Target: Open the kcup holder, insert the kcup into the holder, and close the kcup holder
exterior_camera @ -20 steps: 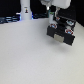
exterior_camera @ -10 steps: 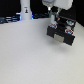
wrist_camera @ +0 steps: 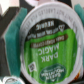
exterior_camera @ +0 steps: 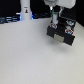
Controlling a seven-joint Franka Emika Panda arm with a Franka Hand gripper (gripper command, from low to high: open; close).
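**A:** Fig., near to far. Front: bare white desk (exterior_camera: 25, 55), nothing on it in the fg. Mid, toward the exterior view's right: the kcup holder (exterior_camera: 62, 35), a black box w/ light handles on its fronts. Right over its back edge: the hand (exterior_camera: 54, 23), hanging straight down off the arm. Far back, exterior view's left: white post (exterior_camera: 23, 10) w/ a blue light. Not part of the job.

**B:** And the kcup?

**A:** Clearest in the wrist view. The kcup (wrist_camera: 47, 45) fills nearly the whole pic, green-and-white lid square on to the cam, so its long axis runs along the hand's approach line, approx. vertical. A teal shape (wrist_camera: 9, 40) sits beside it. That's one of the hand's finger pads.

**B:** Hand clamped on it?

**A:** Yes. The fingertips show on both sides of it in the wrist view, though the exterior pic is too blurred there. Being that close to the cam, the pod is in the hand.

**B:** So what does the next move turn on?

**A:** Pod vs. holder. The hand is directly above the box, so the pod lies just over it, not off to a side. Whether a drawer is out is too blurred to call. If not, it needs opening first.
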